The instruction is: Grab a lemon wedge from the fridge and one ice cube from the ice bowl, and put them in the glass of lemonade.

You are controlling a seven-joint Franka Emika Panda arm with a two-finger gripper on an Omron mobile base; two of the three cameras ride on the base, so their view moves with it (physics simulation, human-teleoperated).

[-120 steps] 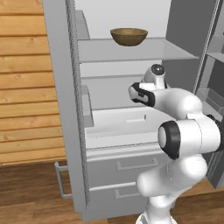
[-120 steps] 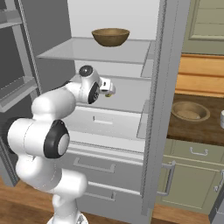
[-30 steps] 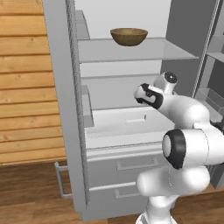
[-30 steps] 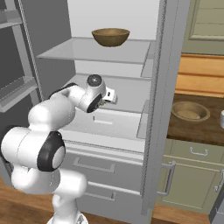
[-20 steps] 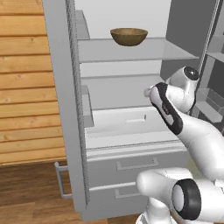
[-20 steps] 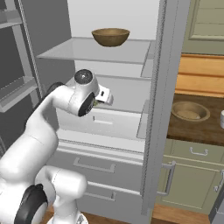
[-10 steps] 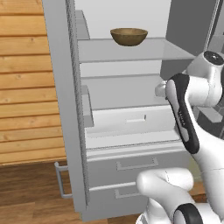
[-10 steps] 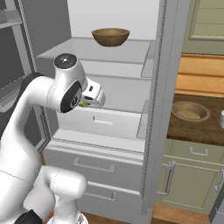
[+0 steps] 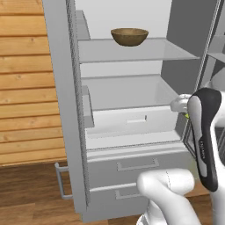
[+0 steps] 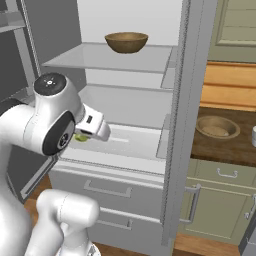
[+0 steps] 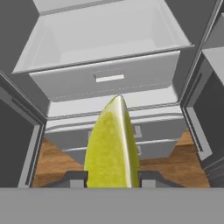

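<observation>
Hand view: lemon wedge (image 11: pixel 112 146) tip-up, lengthwise.

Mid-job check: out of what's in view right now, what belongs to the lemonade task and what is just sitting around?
Part of the job:
- lemon wedge, held between the gripper fingers
- fridge, doors open
- ice bowl on the dark counter right of the fridge

Just lying about:
- dark brown bowl on the upper fridge shelf
- green cabinet under the counter
</observation>
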